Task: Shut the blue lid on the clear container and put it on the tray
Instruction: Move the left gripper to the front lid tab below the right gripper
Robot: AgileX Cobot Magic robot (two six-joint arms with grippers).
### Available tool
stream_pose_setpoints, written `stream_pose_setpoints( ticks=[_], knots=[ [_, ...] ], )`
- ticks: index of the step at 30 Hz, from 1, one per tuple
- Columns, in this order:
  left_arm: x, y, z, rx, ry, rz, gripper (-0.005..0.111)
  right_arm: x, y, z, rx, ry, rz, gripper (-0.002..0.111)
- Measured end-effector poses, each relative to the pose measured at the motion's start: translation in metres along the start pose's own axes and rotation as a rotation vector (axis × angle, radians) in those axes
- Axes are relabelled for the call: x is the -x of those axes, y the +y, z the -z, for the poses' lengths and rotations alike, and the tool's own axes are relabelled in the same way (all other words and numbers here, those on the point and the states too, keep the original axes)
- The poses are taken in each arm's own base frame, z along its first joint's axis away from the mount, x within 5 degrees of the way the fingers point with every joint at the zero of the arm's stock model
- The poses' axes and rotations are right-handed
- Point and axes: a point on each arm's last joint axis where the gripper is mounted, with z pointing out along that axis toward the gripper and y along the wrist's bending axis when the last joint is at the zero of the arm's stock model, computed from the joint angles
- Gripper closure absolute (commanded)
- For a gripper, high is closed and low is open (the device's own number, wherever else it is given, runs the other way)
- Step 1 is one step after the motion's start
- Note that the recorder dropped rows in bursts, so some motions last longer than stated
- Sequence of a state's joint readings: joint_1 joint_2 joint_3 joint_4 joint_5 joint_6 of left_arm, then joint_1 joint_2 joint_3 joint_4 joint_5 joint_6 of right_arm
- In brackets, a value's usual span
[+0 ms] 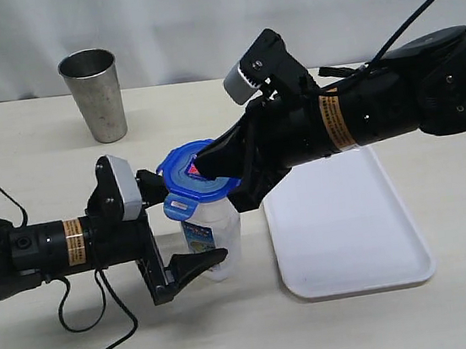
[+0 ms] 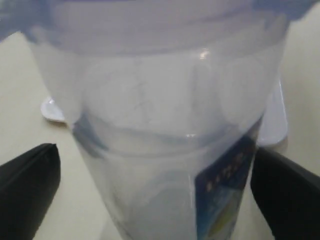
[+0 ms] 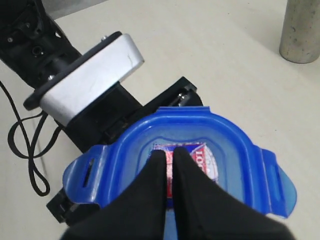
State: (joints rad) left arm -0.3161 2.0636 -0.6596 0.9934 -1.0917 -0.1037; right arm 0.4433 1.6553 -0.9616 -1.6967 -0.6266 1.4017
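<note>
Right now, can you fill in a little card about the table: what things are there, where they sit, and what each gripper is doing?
clear container: upright on the table, beside the tray, not on it
blue lid: on top of the container, flaps sticking out
tray: white, flat on the table, right of the container
steel cup: upright at the back, apart from the rest
left gripper: open, one finger on each side of the container
right gripper: shut, tips on the middle of the lid

Count: one blue lid, one clear container, one tray, one steel cup, two grippers: left gripper, right gripper.
</note>
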Motion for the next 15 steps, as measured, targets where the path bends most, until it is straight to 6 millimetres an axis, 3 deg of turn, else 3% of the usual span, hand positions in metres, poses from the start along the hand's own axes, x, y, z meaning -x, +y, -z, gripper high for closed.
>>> stream_pose_setpoints(
  ticks=[9,12,15],
  knots=[
    [-0.008,0.005,-0.021,-0.024,0.032,-0.023,0.011,0.000,0.000,0.000,0.000,0.000,-0.023,0.104],
    [-0.010,0.005,-0.022,-0.032,0.026,-0.019,0.023,0.000,0.000,0.000,0.000,0.000,-0.029,0.104],
    [-0.010,0.003,-0.023,-0.048,0.024,-0.025,0.044,0.000,0.000,0.000,-0.002,0.000,-0.035,0.104]
  ],
)
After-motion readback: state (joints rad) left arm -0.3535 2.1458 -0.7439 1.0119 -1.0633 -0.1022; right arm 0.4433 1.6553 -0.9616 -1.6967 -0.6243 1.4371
